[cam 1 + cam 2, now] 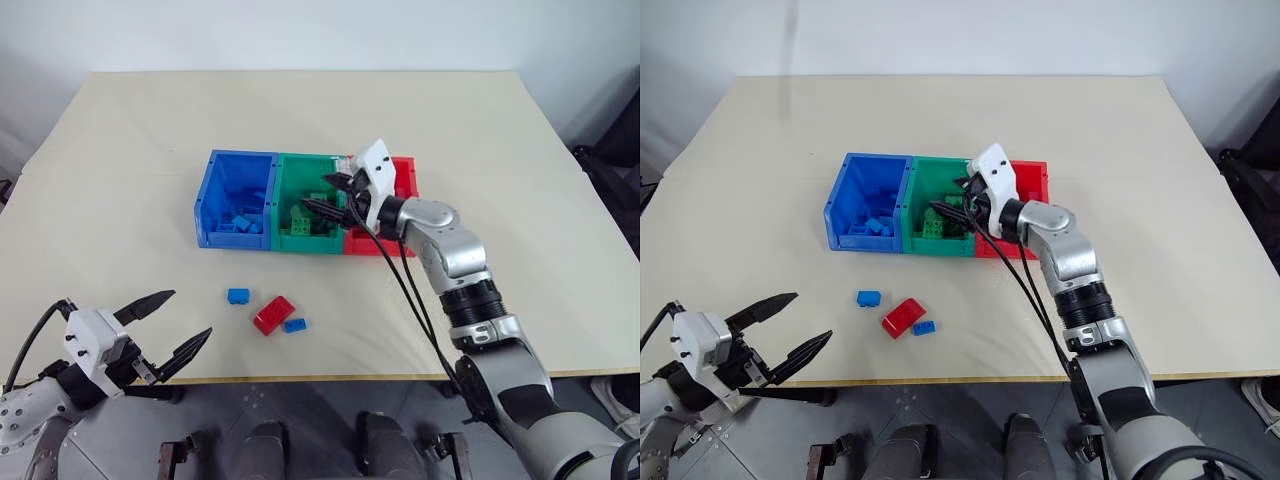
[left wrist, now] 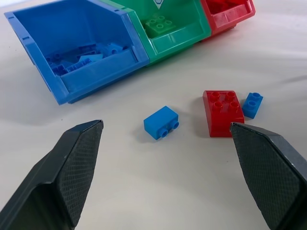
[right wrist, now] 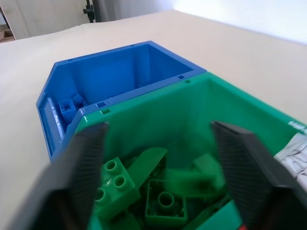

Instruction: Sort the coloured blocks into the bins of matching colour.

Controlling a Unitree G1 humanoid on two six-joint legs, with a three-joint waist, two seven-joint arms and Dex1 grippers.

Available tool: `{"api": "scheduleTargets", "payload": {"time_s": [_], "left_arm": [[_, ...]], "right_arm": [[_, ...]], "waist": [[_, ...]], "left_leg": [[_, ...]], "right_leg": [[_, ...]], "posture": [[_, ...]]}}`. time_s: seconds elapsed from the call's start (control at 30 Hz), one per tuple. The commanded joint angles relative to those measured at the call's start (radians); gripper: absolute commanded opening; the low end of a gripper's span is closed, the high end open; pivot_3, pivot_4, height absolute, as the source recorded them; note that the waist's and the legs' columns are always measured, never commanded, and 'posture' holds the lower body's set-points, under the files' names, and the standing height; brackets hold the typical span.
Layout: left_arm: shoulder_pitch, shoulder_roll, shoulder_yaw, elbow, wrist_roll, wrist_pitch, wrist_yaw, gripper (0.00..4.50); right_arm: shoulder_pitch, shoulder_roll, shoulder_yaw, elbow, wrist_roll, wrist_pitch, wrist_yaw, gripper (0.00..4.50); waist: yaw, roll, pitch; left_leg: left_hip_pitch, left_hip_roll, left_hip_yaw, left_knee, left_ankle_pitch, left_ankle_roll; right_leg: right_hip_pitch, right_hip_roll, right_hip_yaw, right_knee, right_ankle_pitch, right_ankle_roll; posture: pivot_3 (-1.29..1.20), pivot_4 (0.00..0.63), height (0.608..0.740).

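Loosely catalogued: three blocks outstanding on the bench (image 1: 120,170), all in front of the bins (image 1: 236,240) — blue block (image 1: 238,295) nearest the blue bin, red block (image 1: 273,314) beside it, second small blue block (image 1: 295,325) touching the red. Likely light, rigid, smooth plastic; best pinched across flat sides, studs avoided. Bins hold sorted blocks already. Left end effector (image 1: 170,327): wide open, empty, over the bench's front left. Right end effector (image 1: 332,196): open, empty, over the green bin. Bench: pale, matt, cloth-like; plain white wall behind.

Red bin (image 1: 404,176) behind right gripper (image 1: 330,196)
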State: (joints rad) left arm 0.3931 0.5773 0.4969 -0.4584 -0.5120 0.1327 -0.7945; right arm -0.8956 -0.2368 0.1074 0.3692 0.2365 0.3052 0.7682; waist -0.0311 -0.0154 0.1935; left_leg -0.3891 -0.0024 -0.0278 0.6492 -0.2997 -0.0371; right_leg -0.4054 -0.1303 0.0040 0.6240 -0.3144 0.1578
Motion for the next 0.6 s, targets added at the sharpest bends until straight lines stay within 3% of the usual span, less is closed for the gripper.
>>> {"api": "scheduleTargets", "payload": {"time_s": [0.03, 0.27, 0.33, 0.47, 0.6], "left_arm": [[0.009, 0.011, 0.031, -0.018, -0.021, -0.004, -0.005, 4.5], [-0.049, 0.113, 0.044, 0.097, -0.036, 0.029, -0.097, 4.5], [-0.061, 0.149, 0.031, 0.127, -0.017, 0.019, -0.141, 4.5], [-0.115, 0.203, -0.019, 0.133, -0.021, 0.038, -0.2, 4.5], [-0.279, 0.278, -0.193, 0.034, -0.032, 0.179, -0.206, 4.5]], "right_arm": [[0.056, -0.071, -0.037, -0.083, 0.044, -0.071, 0.122, 4.48], [0.37, -0.289, -0.122, -0.26, 0.238, -0.253, 0.571, 4.48], [0.455, -0.36, -0.141, -0.272, 0.243, -0.274, 0.637, 4.48], [0.539, -0.434, -0.182, -0.278, 0.259, -0.264, 0.659, 4.48], [0.599, -0.457, -0.212, -0.307, 0.259, -0.255, 0.628, 4.48]], "waist": [[0.005, 0.0, 0.0], [0.006, 0.0, 0.0], [0.001, 0.0, 0.0], [-0.001, 0.0, 0.0], [0.013, 0.0, 0.0]], "left_leg": [[0.0, 0.0, 0.0, 0.0, 0.0, 0.0], [-0.001, 0.0, 0.0, 0.0, -0.001, 0.001], [0.0, 0.0, 0.0, 0.0, -0.001, 0.002], [0.004, 0.002, 0.004, 0.0, -0.001, 0.002], [0.004, 0.002, 0.003, 0.002, -0.001, 0.002]], "right_leg": [[0.0, 0.0, 0.0, 0.0, 0.0, 0.0], [0.002, 0.0, -0.001, -0.002, 0.0, 0.0], [0.003, 0.0, -0.001, -0.002, 0.0, 0.0], [0.004, 0.001, 0.0, -0.002, 0.0, 0.0], [0.004, 0.001, 0.0, -0.003, 0.0, 0.001]], "posture": [[0.0, 0.15, 0.74], [0.0, 0.15, 0.74], [0.0, 0.15, 0.74], [0.0, 0.15, 0.74], [0.0, 0.15, 0.74]]}}
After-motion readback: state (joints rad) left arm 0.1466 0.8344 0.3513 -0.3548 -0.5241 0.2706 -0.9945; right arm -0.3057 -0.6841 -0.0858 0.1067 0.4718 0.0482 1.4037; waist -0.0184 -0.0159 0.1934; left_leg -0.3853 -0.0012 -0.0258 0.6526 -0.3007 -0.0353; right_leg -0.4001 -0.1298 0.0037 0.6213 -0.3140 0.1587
